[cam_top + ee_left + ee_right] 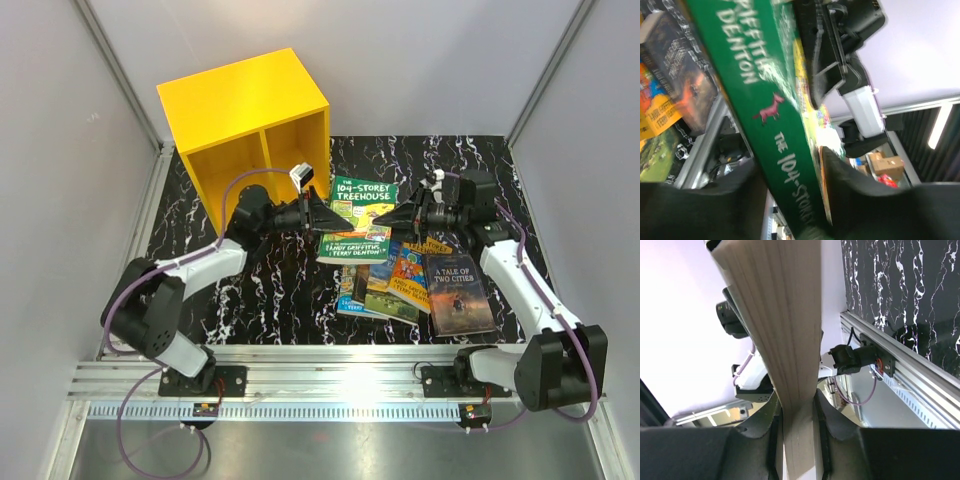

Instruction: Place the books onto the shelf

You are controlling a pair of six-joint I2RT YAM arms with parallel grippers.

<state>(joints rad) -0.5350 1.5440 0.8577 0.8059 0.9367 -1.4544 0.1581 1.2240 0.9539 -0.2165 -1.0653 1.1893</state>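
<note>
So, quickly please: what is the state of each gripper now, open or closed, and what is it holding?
Left gripper: closed on the green 104-Storey Treehouse book, at its spine.
Right gripper: closed on the same book, at its page edge.

Black tabletop (280, 290) w/ white marble veins. Slotted alu rail (330, 365) runs along its near edge, shiny metal plate (330, 445) below that. Pale walls (60, 150) L, R & back, metal posts in corners. Cardboard boxes (885, 165) in bkgd, blurry.
</note>
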